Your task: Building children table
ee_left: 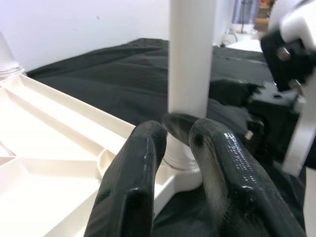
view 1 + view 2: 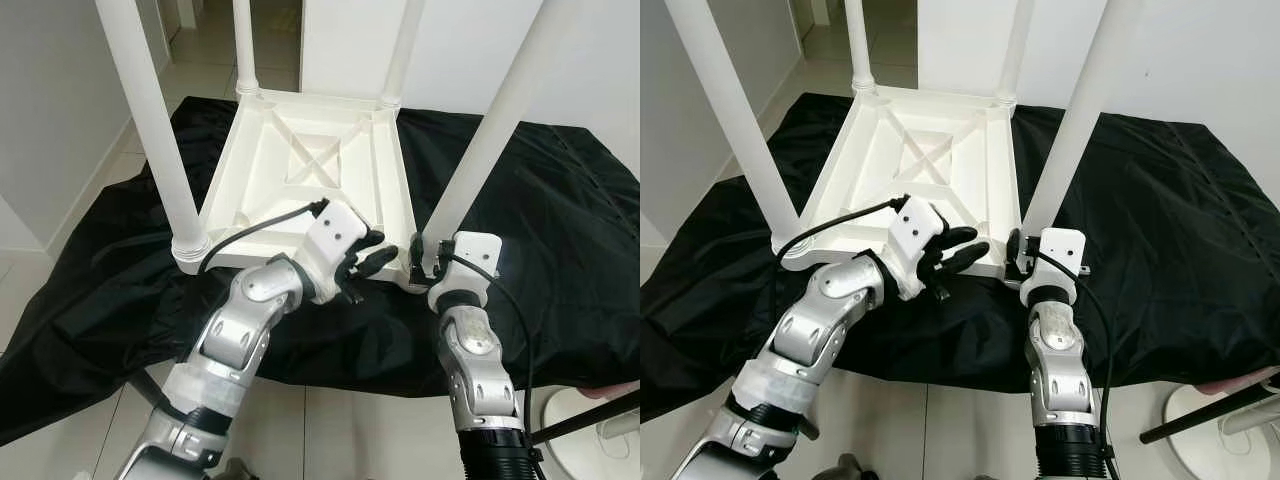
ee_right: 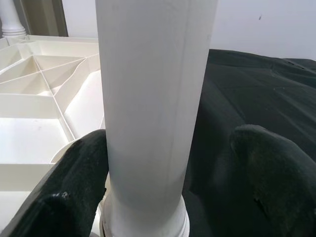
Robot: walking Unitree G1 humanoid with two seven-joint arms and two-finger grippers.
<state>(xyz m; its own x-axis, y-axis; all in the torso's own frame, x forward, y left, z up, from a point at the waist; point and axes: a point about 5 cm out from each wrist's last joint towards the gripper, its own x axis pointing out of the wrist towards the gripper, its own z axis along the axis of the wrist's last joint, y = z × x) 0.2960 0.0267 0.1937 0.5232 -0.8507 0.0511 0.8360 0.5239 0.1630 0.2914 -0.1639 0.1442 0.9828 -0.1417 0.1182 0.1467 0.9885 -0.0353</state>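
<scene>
A white children's table (image 2: 300,150) lies upside down on a black cloth (image 2: 540,200), its legs standing up. The near-right leg (image 2: 490,130) sits in the front right corner socket. My right gripper (image 2: 424,258) is open around the base of that leg (image 3: 153,98): one finger (image 3: 74,187) rests against it, the other finger (image 3: 276,173) stands clear. My left gripper (image 2: 378,250) hovers at the table's front edge just left of that corner, pointing at the leg base (image 1: 190,59). Its fingers (image 1: 133,182) are slightly apart and hold nothing.
The near-left leg (image 2: 150,120) and two far legs (image 2: 245,45) rise around the work area. White walls close in on the left and behind, with a tiled floor (image 2: 330,430) in front. A black rod and white base (image 2: 590,425) sit at the bottom right.
</scene>
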